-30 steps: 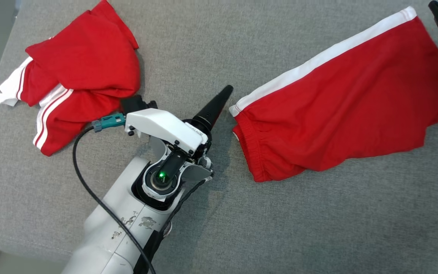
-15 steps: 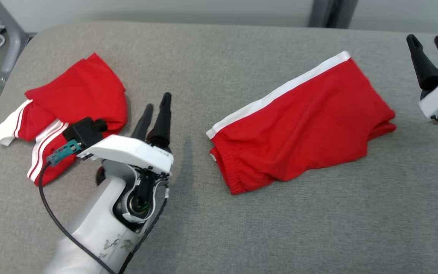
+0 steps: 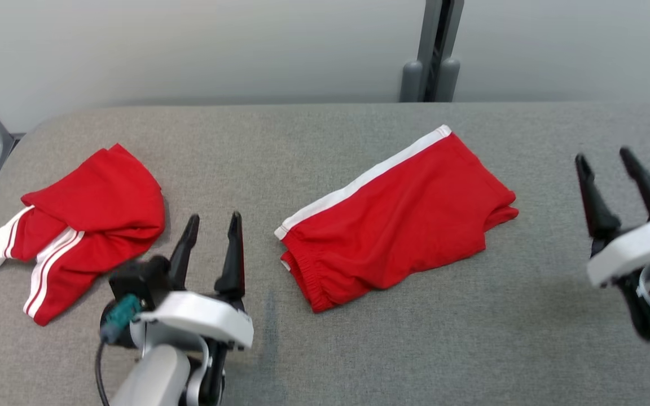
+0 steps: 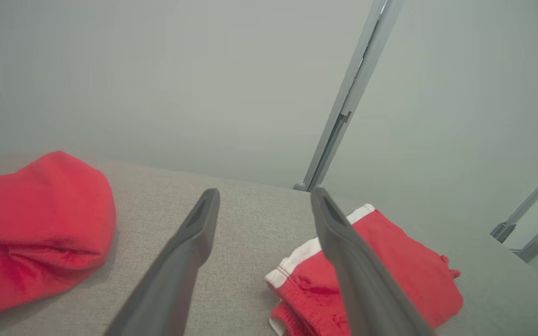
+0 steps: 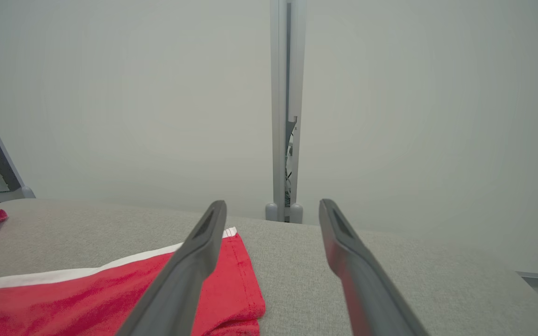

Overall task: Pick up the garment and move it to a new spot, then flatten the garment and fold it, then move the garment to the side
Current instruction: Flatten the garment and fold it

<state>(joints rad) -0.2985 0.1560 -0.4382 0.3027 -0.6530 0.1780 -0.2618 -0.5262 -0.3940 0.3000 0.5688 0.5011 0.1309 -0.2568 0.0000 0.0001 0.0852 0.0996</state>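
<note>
A crumpled red garment [image 3: 85, 225] lay on the desk [image 3: 302, 141], far left of the grey post [image 3: 435, 51]. Left of the post, the left gripper [image 3: 214, 221] hovered, jaws released. The folded garment [image 3: 398, 223] lay flat before the post; right of the post hung the right gripper [image 3: 604, 158], jaws released.

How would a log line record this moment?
left hand: open, empty | right hand: open, empty | folded red white-striped shorts: lying on grey fabric table

Looks along the right gripper [image 5: 272, 202], its two long dark fingers spread wide, gripping nothing. Shows a folded red cloth garment with a white side stripe [image 5: 87, 298] lying near left on the grey woven fabric tabletop [image 5: 437, 289]. Shows, far behind, a grey metal post [image 5: 286, 116] against a pale wall [image 5: 437, 116].
</note>
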